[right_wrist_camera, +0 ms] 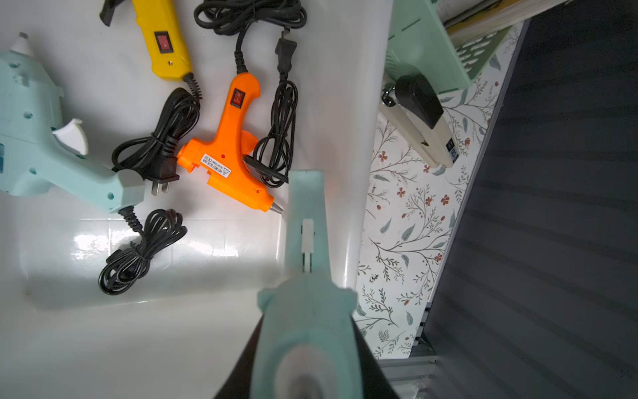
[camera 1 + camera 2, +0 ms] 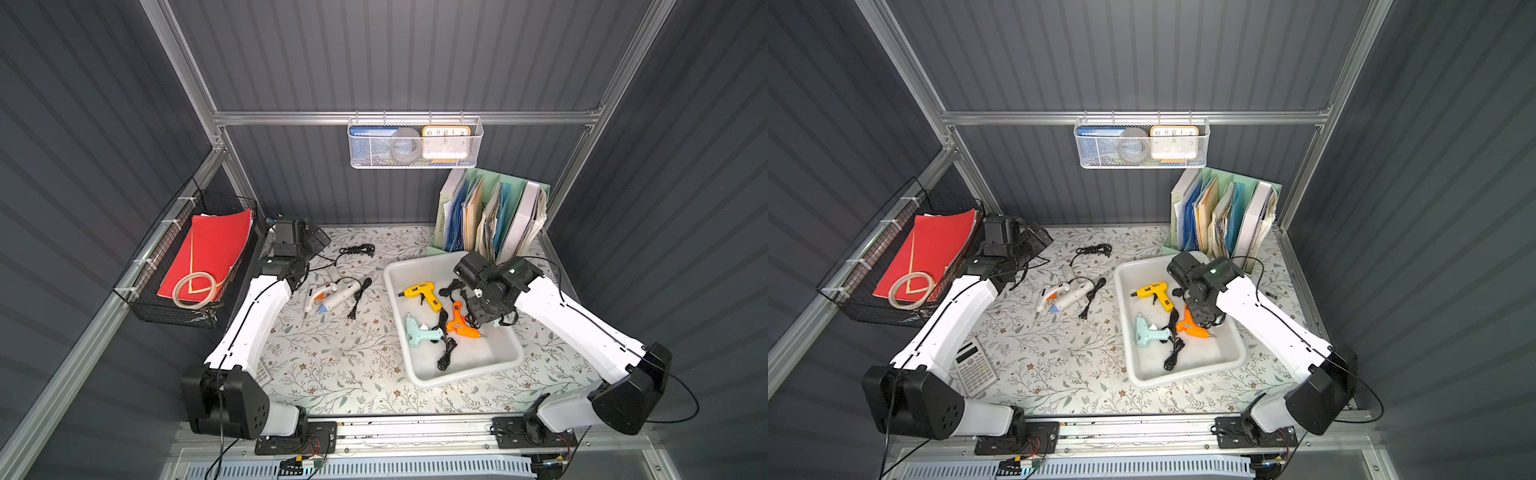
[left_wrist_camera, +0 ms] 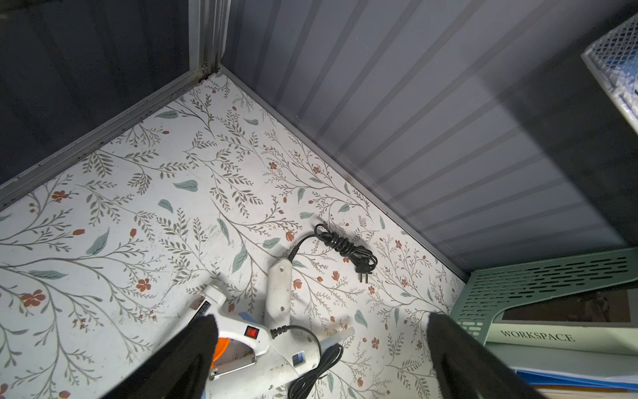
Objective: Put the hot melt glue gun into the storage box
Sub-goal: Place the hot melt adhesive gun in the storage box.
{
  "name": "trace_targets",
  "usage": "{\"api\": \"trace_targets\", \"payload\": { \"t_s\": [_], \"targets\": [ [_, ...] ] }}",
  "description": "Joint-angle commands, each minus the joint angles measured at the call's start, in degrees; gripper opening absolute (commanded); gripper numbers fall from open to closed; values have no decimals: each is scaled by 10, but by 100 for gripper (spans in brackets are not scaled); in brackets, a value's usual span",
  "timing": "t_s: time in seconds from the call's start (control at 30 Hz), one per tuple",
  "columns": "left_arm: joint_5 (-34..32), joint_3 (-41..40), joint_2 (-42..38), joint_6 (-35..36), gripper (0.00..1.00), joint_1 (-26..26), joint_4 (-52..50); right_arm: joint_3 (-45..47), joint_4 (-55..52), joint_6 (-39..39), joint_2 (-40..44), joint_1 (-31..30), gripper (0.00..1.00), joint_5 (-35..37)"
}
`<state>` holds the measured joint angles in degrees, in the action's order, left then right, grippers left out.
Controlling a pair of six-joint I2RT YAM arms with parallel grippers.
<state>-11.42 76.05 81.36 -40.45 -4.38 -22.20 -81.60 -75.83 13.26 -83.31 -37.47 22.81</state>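
Note:
The storage box (image 2: 459,376) (image 2: 1144,376), a shallow white tub, sits right of centre in both top views. Inside lie a yellow glue gun (image 2: 420,291), a mint glue gun (image 2: 420,333) and an orange glue gun (image 2: 460,325) with black cords. My right gripper (image 2: 484,316) (image 1: 305,345) hangs over the box's right part, shut on another mint glue gun (image 1: 305,238) that points down over the box floor. Two white glue guns (image 2: 332,296) (image 3: 262,342) lie overlapped on the table left of the box. My left gripper (image 2: 309,239) (image 3: 321,319) stands open beside them, holding nothing.
A green file organiser (image 2: 490,216) stands just behind the box. A stapler (image 1: 421,117) lies beside the box's right wall. A coiled black cord (image 2: 357,250) trails from the white guns. A calculator (image 2: 973,368) lies front left. A black wire basket (image 2: 187,266) and a white mesh basket (image 2: 415,143) hang on the walls.

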Motion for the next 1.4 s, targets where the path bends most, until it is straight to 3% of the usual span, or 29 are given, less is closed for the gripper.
{"api": "trace_targets", "payload": {
  "t_s": [0.0,0.2,0.5,0.7,0.83,1.13,1.37],
  "targets": [
    [-14,14,-16,-2,100,6,-18,4,-21,20,-21,-20,0,7],
    [-27,11,-24,0,100,9,-27,17,-19,32,-69,-31,0,-23],
    [-42,10,-27,4,100,15,-33,17,-20,71,-147,-51,0,8],
    [-51,14,-15,7,100,18,-51,11,-2,95,-190,-81,6,-5],
    [-52,21,-5,10,100,21,-66,11,10,115,-218,-93,13,-10],
    [-54,22,-3,15,100,24,-74,0,46,141,-226,-107,43,-38],
    [-62,27,-1,23,100,27,-87,-6,51,148,-219,-117,56,-55]
  ]
}}
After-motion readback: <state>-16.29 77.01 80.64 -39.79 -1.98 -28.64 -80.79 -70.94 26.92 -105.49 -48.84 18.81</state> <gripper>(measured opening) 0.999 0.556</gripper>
